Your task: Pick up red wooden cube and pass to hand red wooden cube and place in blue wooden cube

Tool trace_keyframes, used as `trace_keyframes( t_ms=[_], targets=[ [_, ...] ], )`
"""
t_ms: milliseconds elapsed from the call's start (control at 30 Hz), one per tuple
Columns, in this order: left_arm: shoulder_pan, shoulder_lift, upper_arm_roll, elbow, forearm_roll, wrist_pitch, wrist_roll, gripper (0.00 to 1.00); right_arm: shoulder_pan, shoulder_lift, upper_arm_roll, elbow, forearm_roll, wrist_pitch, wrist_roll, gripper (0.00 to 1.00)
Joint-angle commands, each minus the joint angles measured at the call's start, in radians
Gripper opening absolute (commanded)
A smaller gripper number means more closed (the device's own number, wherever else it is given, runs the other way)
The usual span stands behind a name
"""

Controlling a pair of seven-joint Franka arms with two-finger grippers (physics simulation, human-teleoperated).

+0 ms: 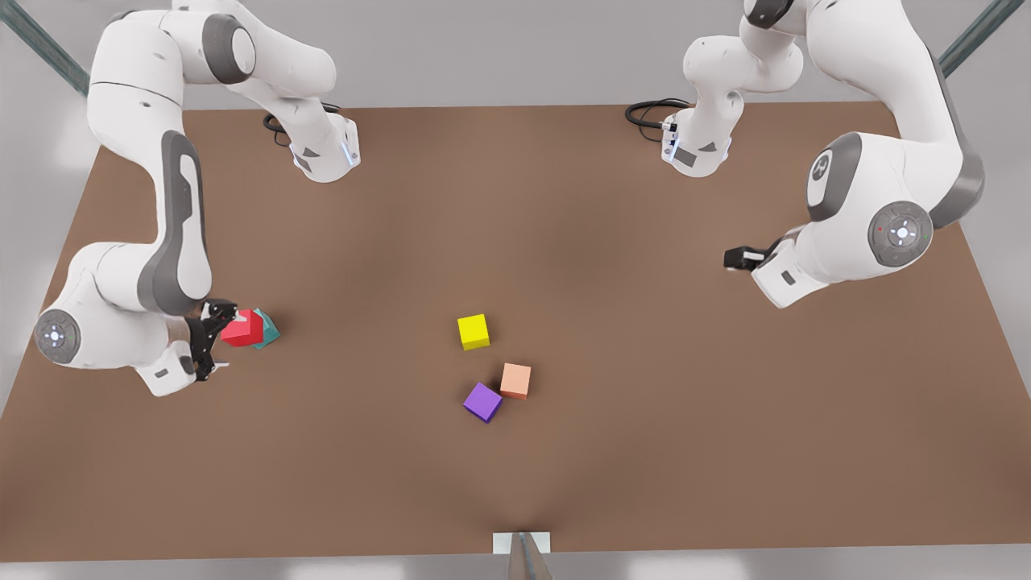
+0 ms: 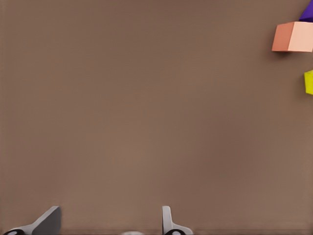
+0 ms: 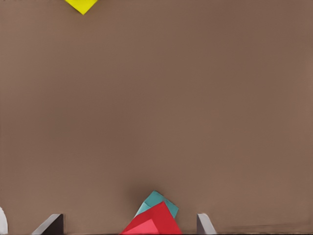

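The red wooden cube sits tilted on top of the blue wooden cube, a teal cube, at the front view's left. My right gripper, the black hand, is right beside them and open. In the right wrist view the red wooden cube lies between the spread fingers without touching them, and the blue wooden cube peeks out behind it. My left gripper waits open at the front view's right, and in its wrist view the left gripper has only table between its fingers.
A yellow cube, a salmon cube and a purple cube lie near the middle of the brown table. Both arm bases stand at the table's far edge.
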Motion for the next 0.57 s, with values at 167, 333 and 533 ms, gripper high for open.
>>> trace_keyframes(
  t_ms=[167,333,533],
  targets=[
    [0.0,0.0,-0.001,0.001,-0.005,-0.036,0.0,1.0,0.005,-0.193,0.049,0.073,-0.188,-0.323,1.273,1.0],
    [-0.001,0.0,-0.001,0.001,-0.005,-0.038,-0.002,1.0,-0.01,-0.374,0.061,-0.031,-0.143,-0.333,1.271,1.0],
    [-0.001,0.002,-0.001,-0.001,-0.005,-0.038,0.0,1.0,-0.012,-0.408,0.058,-0.103,-0.143,-0.268,1.263,1.0]
  ],
)
